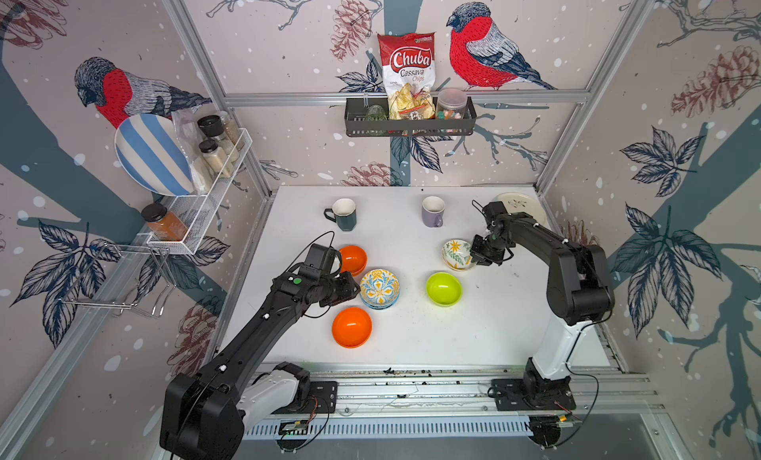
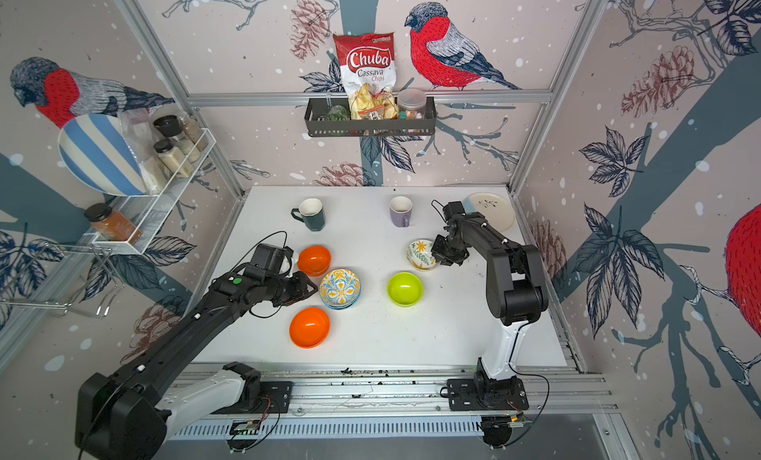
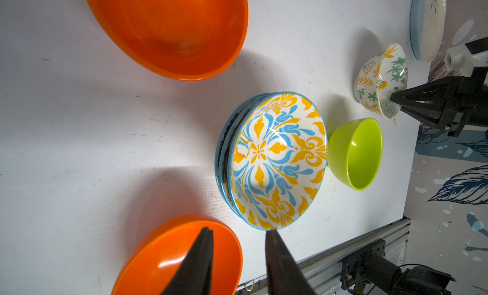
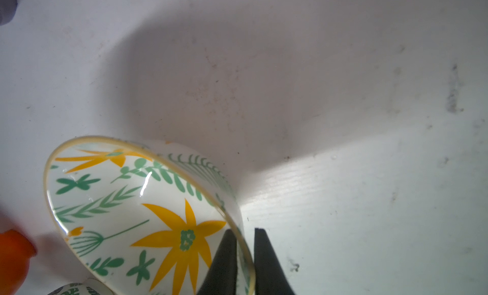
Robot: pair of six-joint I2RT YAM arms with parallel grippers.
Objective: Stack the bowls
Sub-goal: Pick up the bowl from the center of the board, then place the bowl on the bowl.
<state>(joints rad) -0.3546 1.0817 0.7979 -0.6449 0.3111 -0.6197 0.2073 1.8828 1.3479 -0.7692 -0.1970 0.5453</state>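
My right gripper is shut on the rim of the yellow-floral white bowl, one finger inside and one outside; this bowl is at the right middle of the table. It is still on the table. The lime green bowl stands just in front of it. At the centre, the blue-yellow tile-patterned bowl rests nested on blue-rimmed bowls. One orange bowl lies behind the left gripper, another orange bowl in front. My left gripper hovers open and empty beside the tile-patterned bowl.
A dark teal mug and a purple mug stand at the back of the table. A cream plate lies in the back right corner behind the right arm. Wire racks hang on the left wall, a black shelf on the back wall.
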